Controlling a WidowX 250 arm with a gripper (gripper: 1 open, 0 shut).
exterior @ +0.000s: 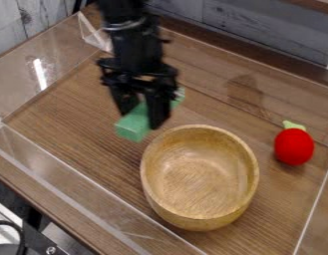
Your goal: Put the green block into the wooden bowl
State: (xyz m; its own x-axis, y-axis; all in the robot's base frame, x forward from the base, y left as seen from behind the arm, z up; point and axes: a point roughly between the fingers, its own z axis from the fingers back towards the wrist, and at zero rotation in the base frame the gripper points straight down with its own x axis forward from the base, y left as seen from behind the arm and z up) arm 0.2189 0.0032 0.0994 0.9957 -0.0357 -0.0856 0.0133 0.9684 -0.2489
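The green block hangs above the table, just left of the wooden bowl's far-left rim. My gripper is shut on the green block, its black fingers clamping the bar's upper part while the lower end sticks out below. The wooden bowl is large, round and light tan, standing at the centre front with nothing inside it.
A red strawberry-like toy lies to the right of the bowl. Clear acrylic walls fence the wooden table on the left, front and right. A grey panel runs along the back.
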